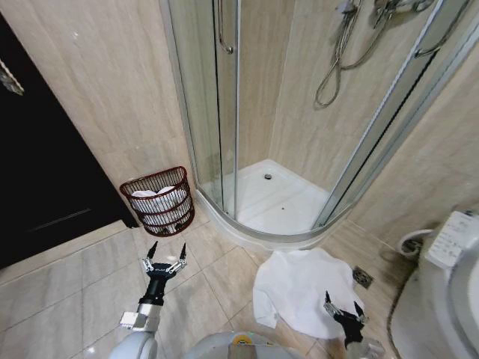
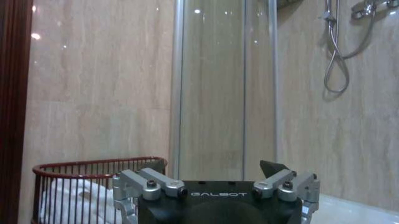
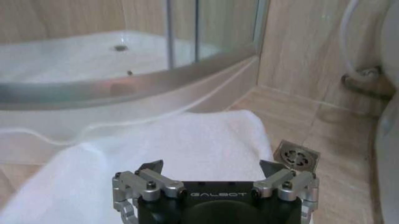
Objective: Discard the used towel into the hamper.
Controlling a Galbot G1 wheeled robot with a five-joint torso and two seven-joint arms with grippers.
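Note:
A white towel (image 1: 303,288) lies spread on the tiled floor in front of the shower tray; it also fills the floor below my right gripper in the right wrist view, towel (image 3: 168,154). My right gripper (image 1: 343,305) hovers open over the towel's near right edge, nothing between its fingers. The hamper (image 1: 159,200), a dark red wire basket with white cloth inside, stands against the wall by the dark door; its rim shows as hamper (image 2: 87,170). My left gripper (image 1: 165,254) is open, raised above the floor just short of the hamper.
A curved glass shower enclosure (image 1: 247,112) with a white tray (image 1: 277,198) stands behind the towel. A floor drain (image 1: 362,277) sits at the towel's right. A toilet (image 1: 449,292) is at the far right. A dark door (image 1: 37,164) is at the left.

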